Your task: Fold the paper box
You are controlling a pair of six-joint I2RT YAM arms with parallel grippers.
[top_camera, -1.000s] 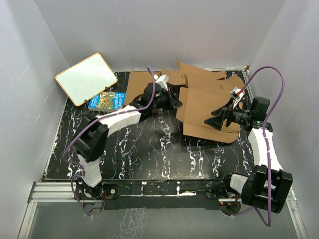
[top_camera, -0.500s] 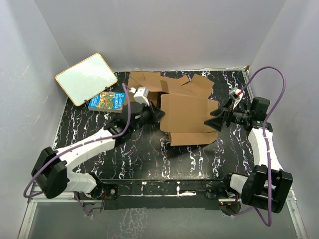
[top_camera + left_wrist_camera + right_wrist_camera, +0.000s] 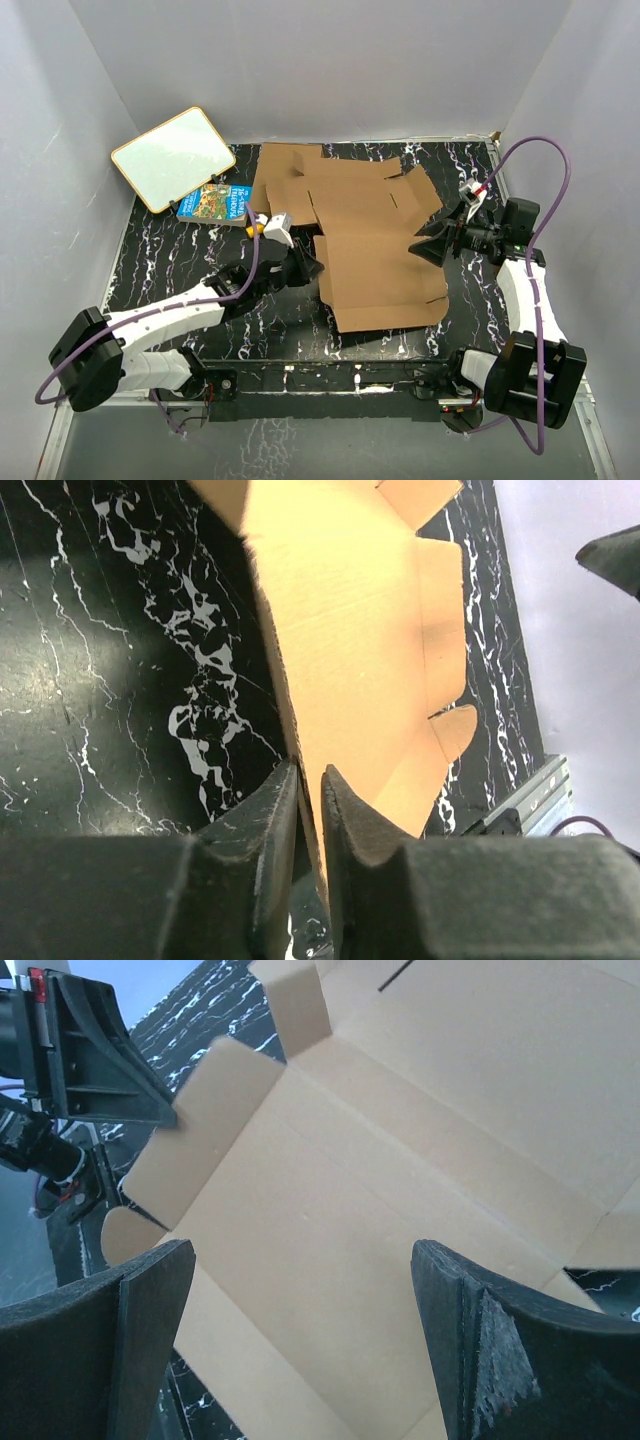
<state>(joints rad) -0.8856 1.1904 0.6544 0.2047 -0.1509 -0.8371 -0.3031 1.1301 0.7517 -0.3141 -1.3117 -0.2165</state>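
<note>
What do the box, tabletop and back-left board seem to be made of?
The box looks like plain brown cardboard: matte, creased, with die-cut tabs. The tabletop is black with white veins, a marble look, possibly only printed. The board has a glossy white face and a tan rim, so it is likely a whiteboard.

Top view bright, even light from above, sharp, weak shadows. Left wrist: left gripper (image 3: 309, 772) fingers blurred up close, paper box (image 3: 350, 630) beyond them sharp, orange cast. Right wrist: right gripper (image 3: 300, 1250) fingers dark, soft-edged; paper box past them evenly lit, crisp.
</note>
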